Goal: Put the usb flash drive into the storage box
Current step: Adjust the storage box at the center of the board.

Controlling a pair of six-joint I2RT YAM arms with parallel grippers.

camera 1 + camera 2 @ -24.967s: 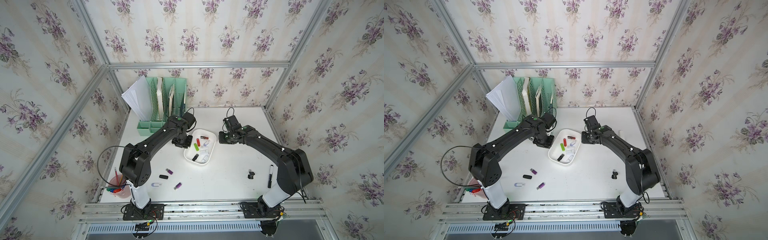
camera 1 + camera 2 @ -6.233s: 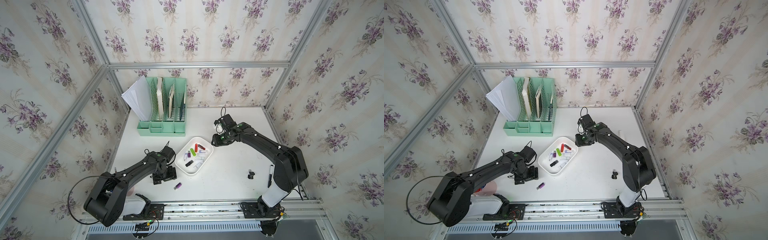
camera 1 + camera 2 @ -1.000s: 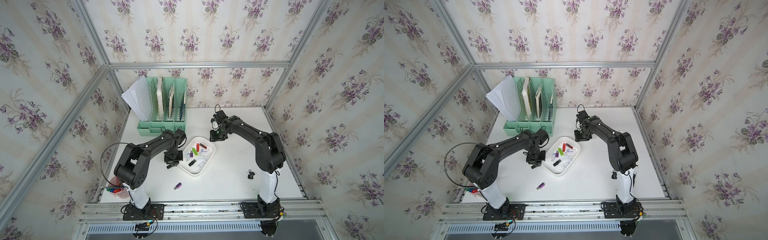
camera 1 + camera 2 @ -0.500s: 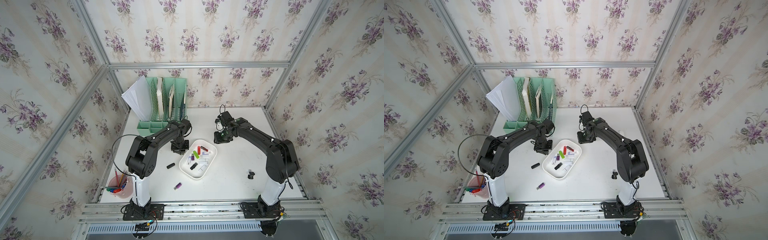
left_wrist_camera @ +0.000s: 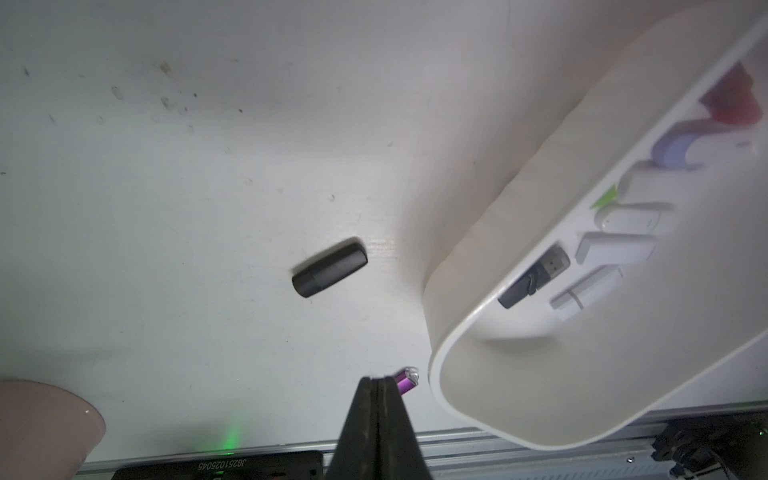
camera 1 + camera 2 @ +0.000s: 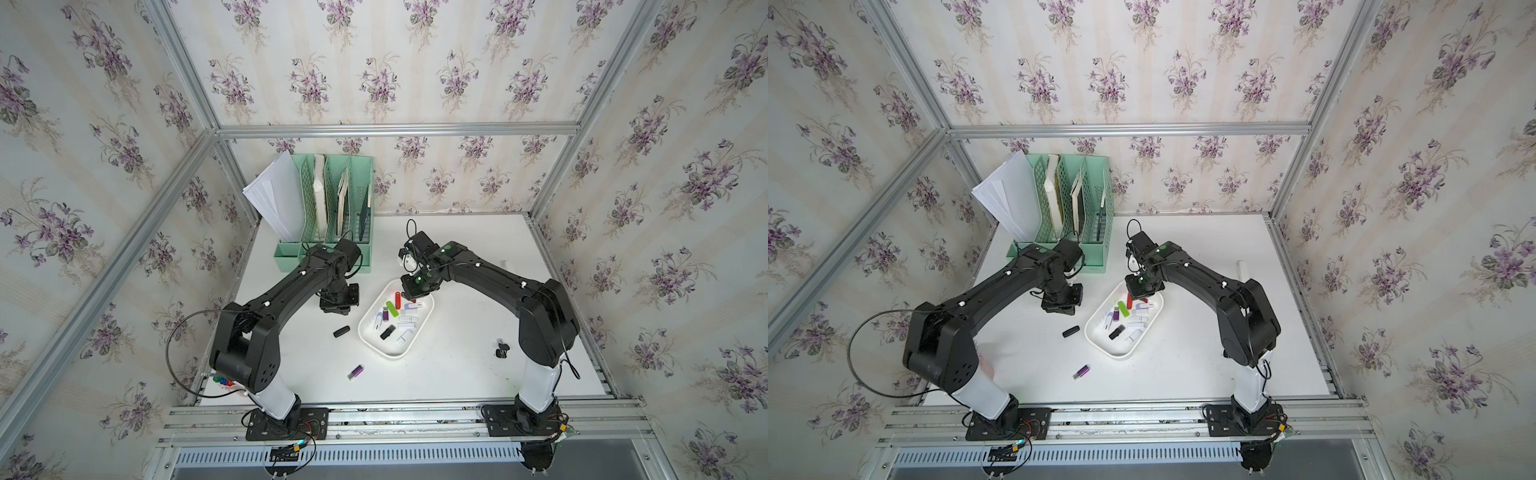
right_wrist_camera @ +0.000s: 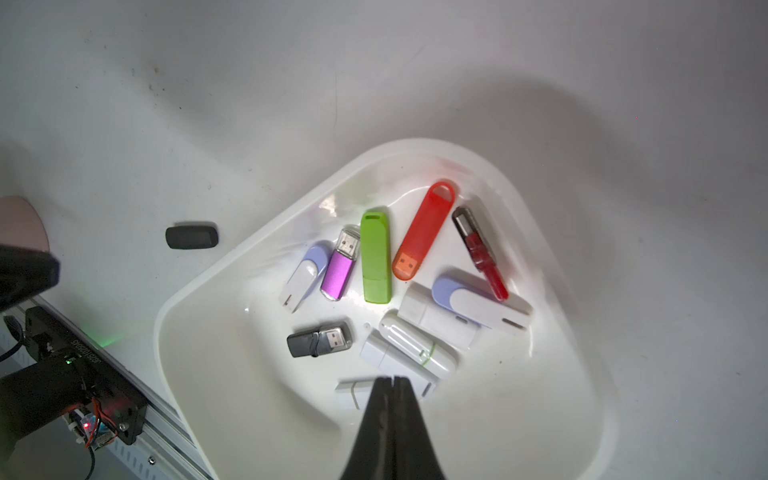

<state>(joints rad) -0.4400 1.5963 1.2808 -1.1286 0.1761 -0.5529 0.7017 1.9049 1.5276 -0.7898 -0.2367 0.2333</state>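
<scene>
Half a second on, your right arm [image 6: 486, 274] has swung in over the far end of the storage box [image 6: 388, 348]. Your left arm [image 6: 291, 286] has eased a little away from it. The box and both loose drives lie where they lay.

Both pairs of jaws are pressed fully together and hold nothing. The black usb flash drive [image 6: 341, 331] lies flat on the counter [image 6: 457, 374], just beside the box's long wall but not touching it. It sits on the front-rail side of the left jaws, apart from them. The purple usb flash drive [image 6: 356, 372] lies farther forward, well apart from both. The right jaws hang above the white drives [image 7: 419, 349] in the box.

Behind your left arm stands the mint-green file organizer [image 6: 328, 208]. But for the purple drive, the counter between the black drive and the front rail is open. So is the stretch to the right of the box, as far as a small black object [image 6: 501, 349].
</scene>
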